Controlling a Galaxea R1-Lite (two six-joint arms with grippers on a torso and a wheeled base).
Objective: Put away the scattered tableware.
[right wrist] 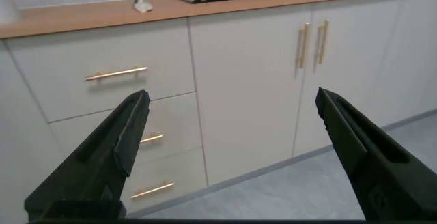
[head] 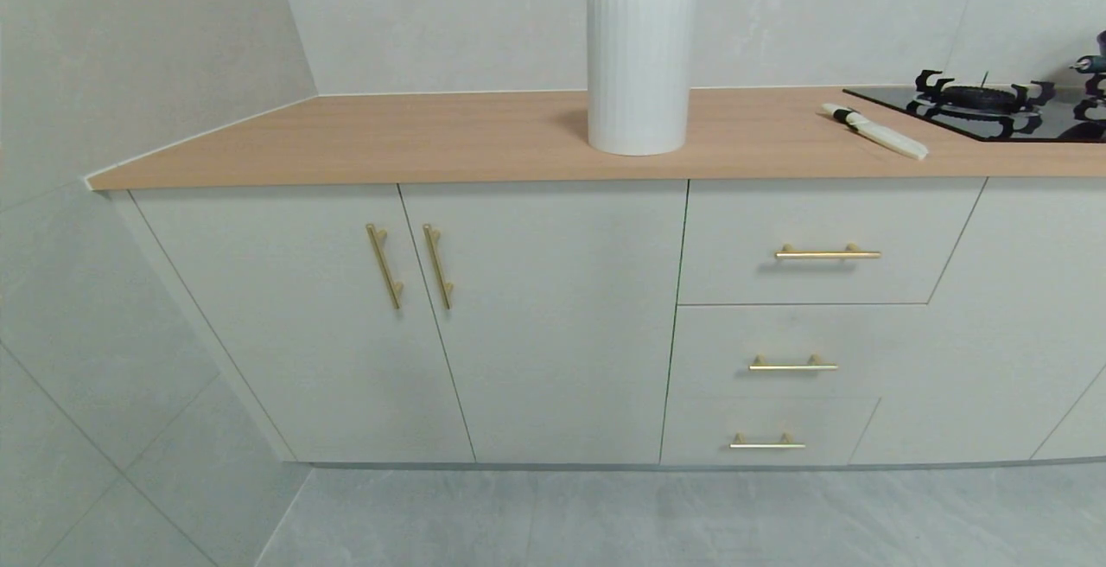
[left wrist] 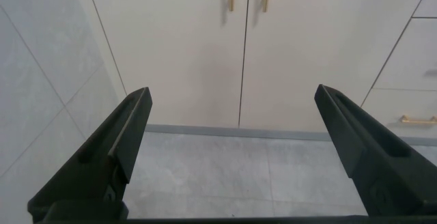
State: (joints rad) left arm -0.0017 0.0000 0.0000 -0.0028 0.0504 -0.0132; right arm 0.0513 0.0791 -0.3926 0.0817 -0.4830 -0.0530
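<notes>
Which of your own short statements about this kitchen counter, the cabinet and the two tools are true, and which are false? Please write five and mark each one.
1. The white ribbed container stands upright on the wooden counter. True.
2. The white utensil lies inside the container. False: it lies flat on the counter, apart from the container and beside the stove.
3. The left tool is open and holds nothing. True.
4. The top drawer is pulled out. False: it is closed, flush with the cabinet front.
5. The right tool is shut on a spoon. False: it is open and empty.
</notes>
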